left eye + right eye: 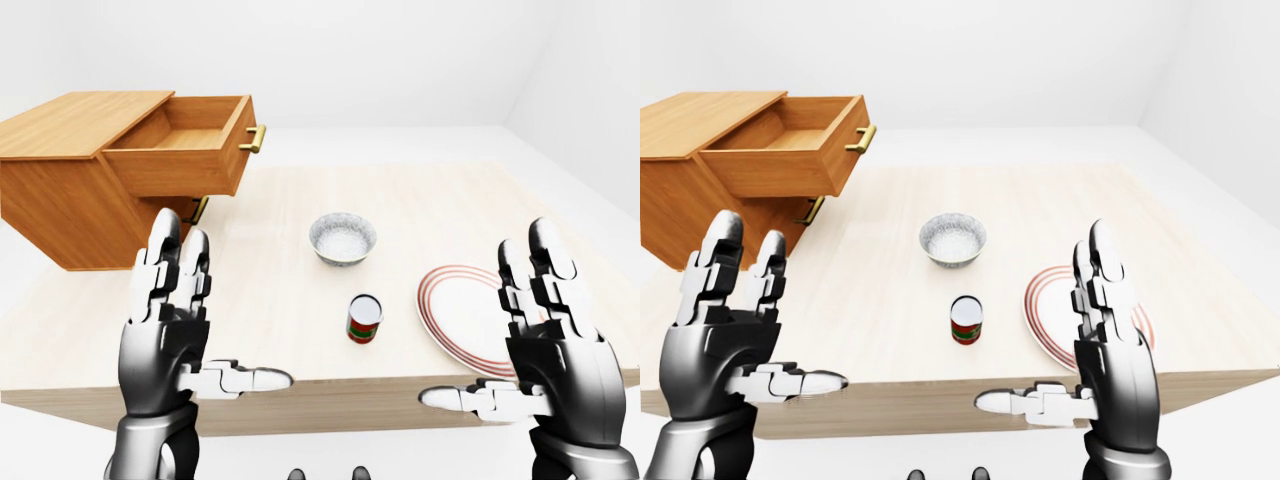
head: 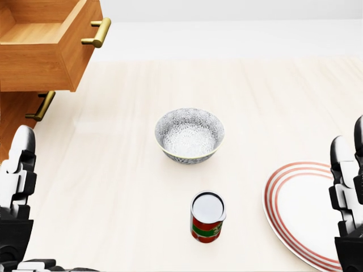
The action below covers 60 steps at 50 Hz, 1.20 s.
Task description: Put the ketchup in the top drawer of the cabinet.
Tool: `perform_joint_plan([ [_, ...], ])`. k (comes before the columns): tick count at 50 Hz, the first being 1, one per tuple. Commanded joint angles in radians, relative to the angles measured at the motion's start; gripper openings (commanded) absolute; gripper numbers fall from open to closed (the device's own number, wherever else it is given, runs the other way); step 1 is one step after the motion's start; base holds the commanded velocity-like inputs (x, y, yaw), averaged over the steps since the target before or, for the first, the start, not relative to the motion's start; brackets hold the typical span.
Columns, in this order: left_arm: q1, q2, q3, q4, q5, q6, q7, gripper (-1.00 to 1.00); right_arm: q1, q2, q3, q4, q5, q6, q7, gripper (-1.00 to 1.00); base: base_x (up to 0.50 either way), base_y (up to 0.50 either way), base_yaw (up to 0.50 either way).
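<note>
L hand (image 1: pixel 165 335) is raised at the left of the left-eye view, palm facing away, fingers spread straight, thumb stuck out toward 3 o'clock; it holds nothing and hangs over the near table edge. Wooden cabinet (image 1: pixel 60 200) sits at approx 10 o'clock on the table (image 1: pixel 270 270), w/ its top drawer (image 1: pixel 185 155) pulled out and its inside showing bare wood; brass handle (image 1: pixel 253 138) on the drawer face, a 2nd brass handle just below on the lower drawer.

Center of table: patterned bowl (image 2: pixel 189 135), upright, nothing visible inside. At 6 o'clock from the bowl, apart from it, stands the ketchup (image 2: pixel 207 217), a red-and-green can w/ a pale lid, upright, untouched by either hand, well apart from the cabinet. At 3 o'clock from the can, near but not touching, lies a white plate w/ red rings (image 2: pixel 298 218), flat on the table near its lower edge in the head view.

R hand (image 1: pixel 1105 350) is raised at the right of the right-eye view, fingers spread and upright, thumb out toward 9 o'clock; nothing in it. In that view it overlaps the plate's right part.
</note>
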Motion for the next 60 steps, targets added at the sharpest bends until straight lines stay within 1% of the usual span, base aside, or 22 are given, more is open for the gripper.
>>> perform_joint_plan([
  [1, 0.027, -0.01, 0.018, -0.07, -0.037, 0.0, -0.028, 1.0, 0.01, 0.035, -0.051, -0.028, 0.022, 0.0, 0.058, 1.0, 0.5, 0.0, 0.0],
  [12, 0.01, -0.017, 0.045, -0.077, -0.047, 0.0, -0.031, 1.0, -0.012, 0.043, -0.066, -0.014, 0.0, 0.0, 0.078, 1.0, 0.5, 0.0, 0.0],
  [30, 0.022, -0.026, 0.053, -0.1, -0.065, 0.0, -0.044, 1.0, 0.013, 0.066, -0.089, 0.013, -0.007, 0.0, 0.103, 1.0, 0.5, 0.0, 0.0],
  [36, 0.025, -0.027, 0.053, -0.102, -0.063, 0.0, -0.047, 1.0, -0.004, 0.076, -0.101, 0.019, -0.01, 0.0, 0.086, 1.0, 0.49, 0.0, 0.0],
  [39, 0.024, -0.028, 0.056, -0.107, -0.066, 0.0, -0.047, 1.0, -0.003, 0.077, -0.109, 0.013, -0.005, 0.0, 0.084, 1.0, 0.0, 0.0, 0.0],
  [41, 0.023, -0.029, 0.057, -0.107, -0.066, 0.0, -0.047, 1.0, 0.004, 0.068, -0.094, 0.029, -0.061, 0.0, 0.083, 1.0, 0.0, 0.0, 0.0],
  [44, 0.021, -0.029, 0.057, -0.107, -0.066, 0.0, -0.046, 1.0, 0.005, 0.073, -0.097, 0.026, -0.051, 0.0, 0.086, 1.0, 0.0, 0.0, 0.0],
  [45, 0.022, -0.029, 0.056, -0.109, -0.066, 0.0, -0.046, 1.0, 0.006, 0.067, -0.091, 0.034, -0.077, 0.0, 0.084, 1.0, 0.0, 0.5, 0.0],
  [60, 0.021, -0.032, 0.075, -0.129, -0.093, 0.0, -0.047, 1.0, 0.007, 0.064, -0.077, 0.026, -0.065, 0.0, 0.081, 1.0, 0.0, 0.5, 0.0],
])
